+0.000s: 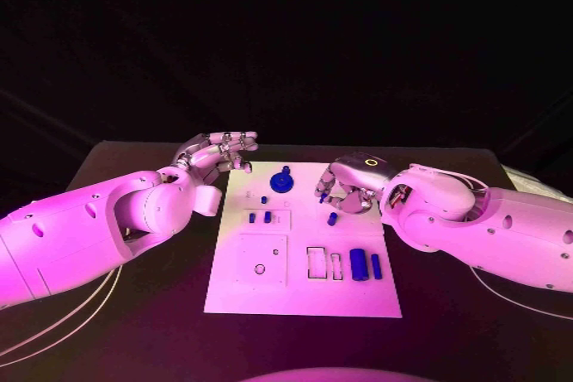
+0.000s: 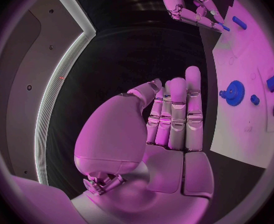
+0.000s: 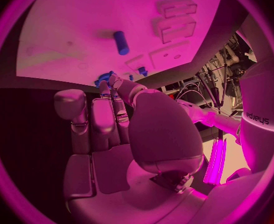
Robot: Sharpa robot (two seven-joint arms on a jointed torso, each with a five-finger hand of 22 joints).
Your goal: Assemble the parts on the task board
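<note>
Pinching a small blue part (image 1: 322, 197), the right robot hand (image 1: 346, 186) hovers over the task board (image 1: 239, 292).

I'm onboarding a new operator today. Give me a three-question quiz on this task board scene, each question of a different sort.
1. True or false: the left hand holds a part.
2. Multiple choice: the blue gear lies at the task board's (A) far end, (B) near end, (C) off the board.
3. Fill in: the fingers of the right hand pinch a small ____ part.

Key: 1 false; 2 A; 3 blue.
</note>
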